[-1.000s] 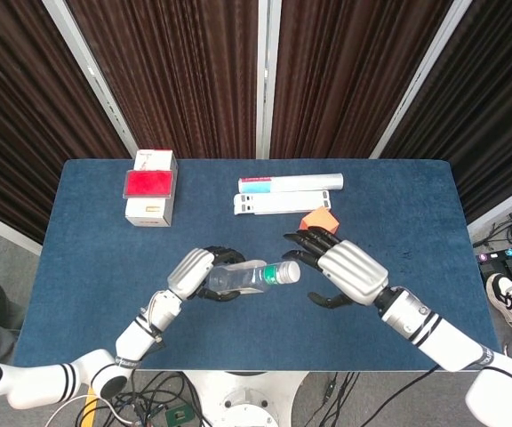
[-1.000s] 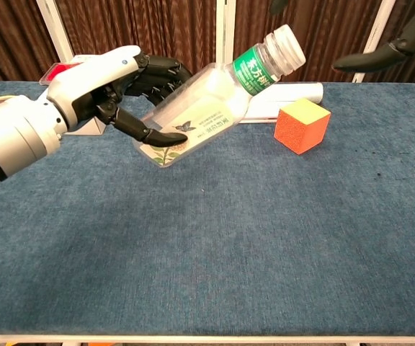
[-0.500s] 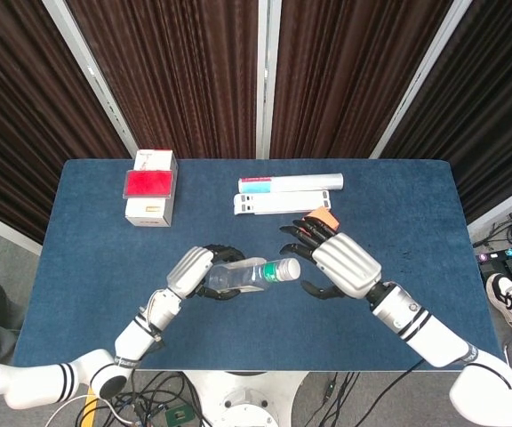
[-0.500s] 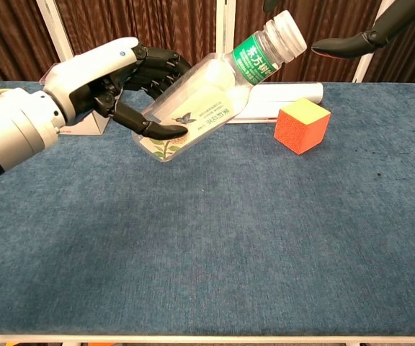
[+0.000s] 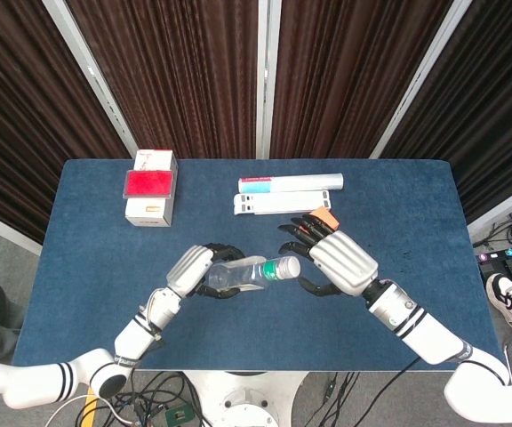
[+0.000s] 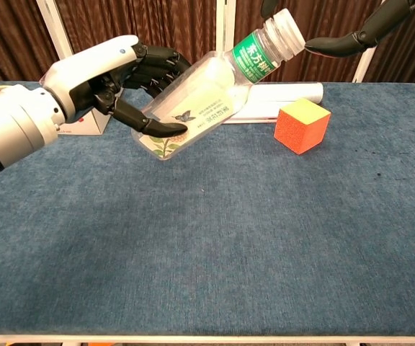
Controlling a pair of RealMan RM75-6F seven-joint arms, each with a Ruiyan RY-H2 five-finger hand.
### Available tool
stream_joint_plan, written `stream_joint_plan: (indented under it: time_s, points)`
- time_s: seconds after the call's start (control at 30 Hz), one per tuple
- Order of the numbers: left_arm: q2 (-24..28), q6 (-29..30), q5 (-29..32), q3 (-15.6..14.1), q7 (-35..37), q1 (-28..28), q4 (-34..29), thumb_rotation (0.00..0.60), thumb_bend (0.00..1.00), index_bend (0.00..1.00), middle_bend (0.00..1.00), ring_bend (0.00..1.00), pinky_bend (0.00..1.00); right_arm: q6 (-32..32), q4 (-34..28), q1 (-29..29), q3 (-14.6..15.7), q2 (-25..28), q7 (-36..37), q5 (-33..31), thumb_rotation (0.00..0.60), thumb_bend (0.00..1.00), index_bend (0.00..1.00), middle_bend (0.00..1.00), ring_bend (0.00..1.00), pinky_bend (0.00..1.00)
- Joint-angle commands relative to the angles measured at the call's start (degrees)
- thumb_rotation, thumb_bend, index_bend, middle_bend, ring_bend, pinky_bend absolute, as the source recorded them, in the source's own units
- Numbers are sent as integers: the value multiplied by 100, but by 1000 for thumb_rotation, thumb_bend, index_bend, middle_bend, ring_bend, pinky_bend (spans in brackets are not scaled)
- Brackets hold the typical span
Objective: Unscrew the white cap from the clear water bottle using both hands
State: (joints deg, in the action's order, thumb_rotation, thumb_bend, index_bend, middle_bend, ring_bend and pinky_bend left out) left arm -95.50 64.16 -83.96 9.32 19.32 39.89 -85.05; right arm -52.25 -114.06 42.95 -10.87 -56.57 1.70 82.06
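My left hand (image 6: 114, 79) (image 5: 189, 271) grips the clear water bottle (image 6: 200, 101) (image 5: 243, 275) around its body and holds it above the table, tilted with the neck up and to the right. A green label band sits below its white cap (image 6: 287, 33) (image 5: 289, 267). My right hand (image 5: 334, 261) hovers just right of the cap with its fingers spread around it, holding nothing. In the chest view only dark fingertips (image 6: 330, 45) of the right hand show beside the cap, the thumb tip at its edge.
An orange cube (image 6: 302, 125) (image 5: 324, 216) lies behind my right hand. Two white tubes (image 5: 290, 193) lie at the back centre, and a red-and-white box (image 5: 150, 197) stands at the back left on the blue table (image 6: 251, 245).
My right hand has moved left toward the cap, its fingers now around it. The left hand still holds the bottle much as before.
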Motion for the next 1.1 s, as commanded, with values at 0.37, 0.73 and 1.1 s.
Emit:
stream_joint_plan:
  time_s: [0.37, 0.73, 1.1]
  points:
    - [33, -31, 70, 34, -37, 5, -73, 600, 350, 491, 499, 396, 393, -41, 26, 34, -48, -116, -164, -136, 600, 304, 333, 110, 0, 0]
    - [65, -11, 45, 25, 9, -8, -79, 600, 350, 491, 499, 396, 394, -124, 27, 32, -103, -170, -310, -299, 600, 341, 427, 157, 0, 0]
    - [81, -54, 72, 4, 18, -11, -67, 600, 351, 490, 499, 396, 396, -310, -16, -47, -151, -100, -302, -242, 600, 385, 479, 185, 0, 0]
